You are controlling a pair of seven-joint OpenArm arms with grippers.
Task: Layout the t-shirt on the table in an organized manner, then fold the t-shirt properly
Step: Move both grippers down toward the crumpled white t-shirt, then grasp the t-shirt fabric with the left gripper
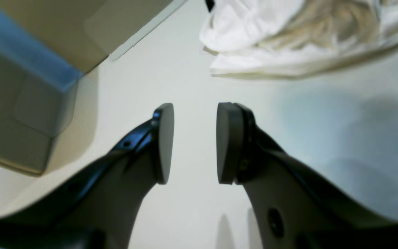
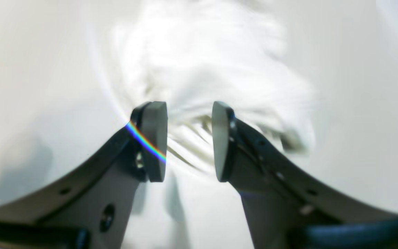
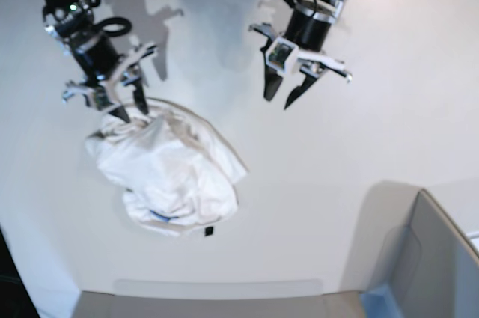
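Item: one t-shirt (image 3: 171, 172), white cotton-like cloth, lying in a crumpled heap on the white table (image 3: 389, 93), a sliver of blue print showing at its near lower edge and a small black tag beside that. We list the right gripper (image 3: 129, 108) with its jaws apart and nothing between them, tips well above the far upper edge of the heap; in its wrist view the bunched folds sit directly past and between the pads. We list the left gripper (image 3: 283, 96) likewise with jaws apart and empty, hanging over bare table, the shirt well off to one side; its wrist view shows only a corner of the cloth beyond the jaws and the grey box (image 1: 22, 86) off to the left. Handling, in our judgement: light, limp, no stiffness, prone to drag and bunch instead of sliding whole. We would pinch a single layer at an outer hem or shoulder edge, not the thick middle, one gripper to each side, to spread it.
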